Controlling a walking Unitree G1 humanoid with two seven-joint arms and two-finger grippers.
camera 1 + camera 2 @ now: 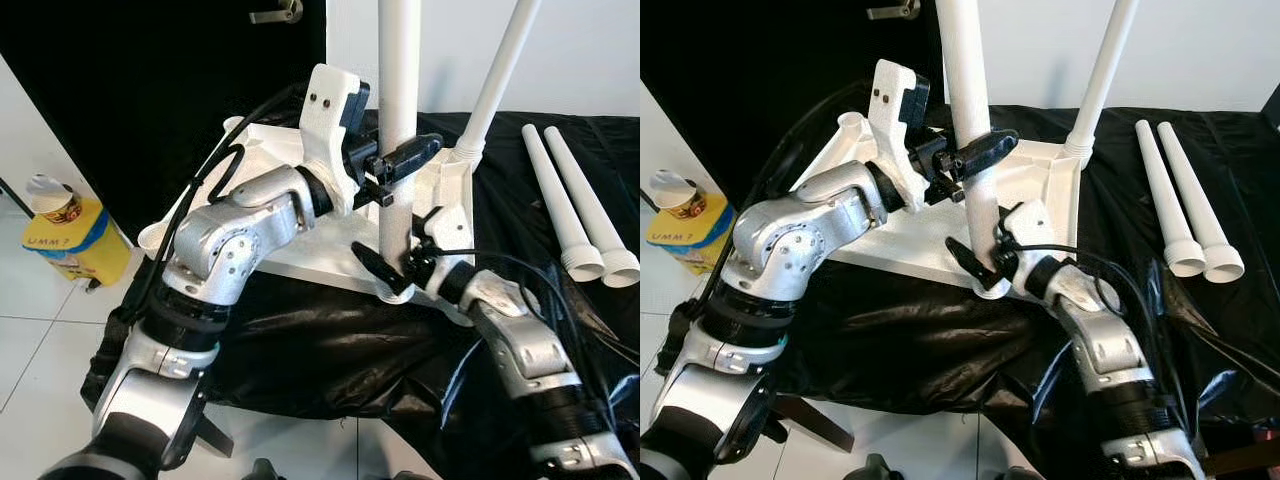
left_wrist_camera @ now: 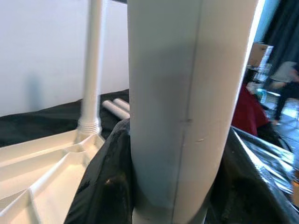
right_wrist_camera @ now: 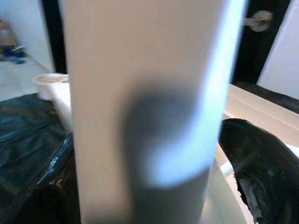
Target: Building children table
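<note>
A white table top (image 1: 305, 245) lies upside down on a black sheet (image 1: 320, 340). One white leg (image 1: 398, 70) is held upright in the air. My left gripper (image 1: 405, 168) is shut on this leg partway up. Lower down, just above the lower end, my right gripper (image 1: 398, 258) is open around the same leg. The leg fills the middle of the left wrist view (image 2: 187, 93) and the right wrist view (image 3: 140, 93), with black fingers (image 2: 100, 186) either side. A second leg (image 1: 498, 75) stands in the far right corner socket.
Two loose white legs (image 1: 570, 200) lie side by side on the sheet at the right. A yellow container (image 1: 75, 245) with a cup on top stands on the tiled floor at the left. A black door with a handle (image 1: 278, 12) is behind.
</note>
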